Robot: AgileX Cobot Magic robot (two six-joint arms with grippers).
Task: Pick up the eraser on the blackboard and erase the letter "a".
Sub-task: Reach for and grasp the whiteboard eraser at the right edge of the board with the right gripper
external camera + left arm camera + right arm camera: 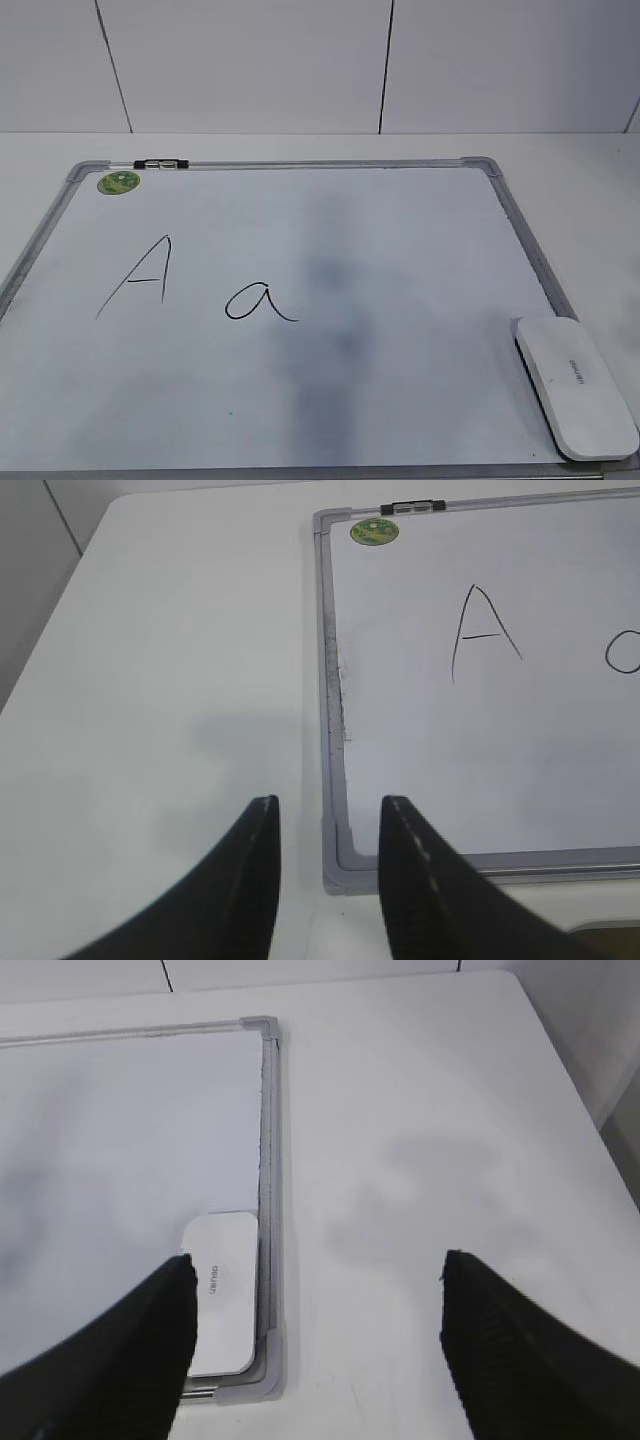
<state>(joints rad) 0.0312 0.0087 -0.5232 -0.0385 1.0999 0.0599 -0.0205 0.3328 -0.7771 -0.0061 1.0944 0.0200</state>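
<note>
The blackboard (420, 240) is a white board with a grey frame lying flat on the table. The small cursive letter "a" (258, 301) is drawn in black near its middle, right of a tall capital "A" (140, 275). The white eraser (574, 386) lies on the board's near right corner; it also shows in the right wrist view (225, 1290). My right gripper (315, 1270) is open and empty above the table just right of the eraser. My left gripper (328, 815) is open and empty above the board's near left corner (345, 865). Neither gripper shows in the exterior view.
A round green sticker (118, 183) and a small black clip (160, 162) sit at the board's far left corner. The white table (430, 1110) extends right of the board and left of it (180, 660). A white panelled wall stands behind.
</note>
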